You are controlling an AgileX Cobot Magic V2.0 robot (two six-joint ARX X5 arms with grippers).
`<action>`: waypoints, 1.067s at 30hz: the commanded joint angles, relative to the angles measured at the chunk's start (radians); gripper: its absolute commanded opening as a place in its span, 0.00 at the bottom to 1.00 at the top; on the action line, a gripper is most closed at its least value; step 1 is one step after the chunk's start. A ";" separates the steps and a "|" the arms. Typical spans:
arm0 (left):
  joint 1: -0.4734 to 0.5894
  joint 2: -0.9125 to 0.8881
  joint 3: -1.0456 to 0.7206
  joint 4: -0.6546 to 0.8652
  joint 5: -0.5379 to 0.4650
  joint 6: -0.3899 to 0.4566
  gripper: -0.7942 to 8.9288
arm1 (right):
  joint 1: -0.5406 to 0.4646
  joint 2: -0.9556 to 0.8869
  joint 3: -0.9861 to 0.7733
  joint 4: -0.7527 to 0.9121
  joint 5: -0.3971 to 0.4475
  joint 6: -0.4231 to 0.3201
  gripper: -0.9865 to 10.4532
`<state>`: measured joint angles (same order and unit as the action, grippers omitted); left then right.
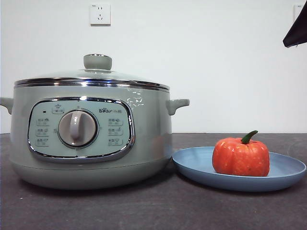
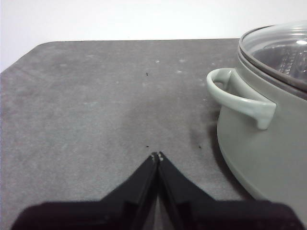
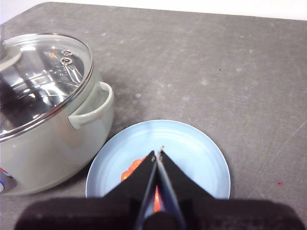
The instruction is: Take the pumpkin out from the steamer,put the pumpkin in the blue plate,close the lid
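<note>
One pumpkin (image 1: 241,157), one blue plate (image 1: 283,168) (lid (image 1: 91,74) on)

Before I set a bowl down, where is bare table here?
Bare table stretches wide beside the steamer on its far side from the blue plate; another strip lies in front of both. It is crowded where the plate, holding the pumpkin, nearly meets the steamer's base.
</note>
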<state>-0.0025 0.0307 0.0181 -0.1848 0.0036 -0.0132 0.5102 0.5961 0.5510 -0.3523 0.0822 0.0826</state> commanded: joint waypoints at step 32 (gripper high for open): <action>0.003 -0.001 -0.016 0.001 -0.001 -0.024 0.08 | -0.052 -0.092 -0.022 -0.035 0.023 -0.112 0.09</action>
<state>-0.0025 0.0307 0.0181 -0.1848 0.0029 -0.0277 0.4747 0.5251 0.5446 -0.4034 0.1036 0.0147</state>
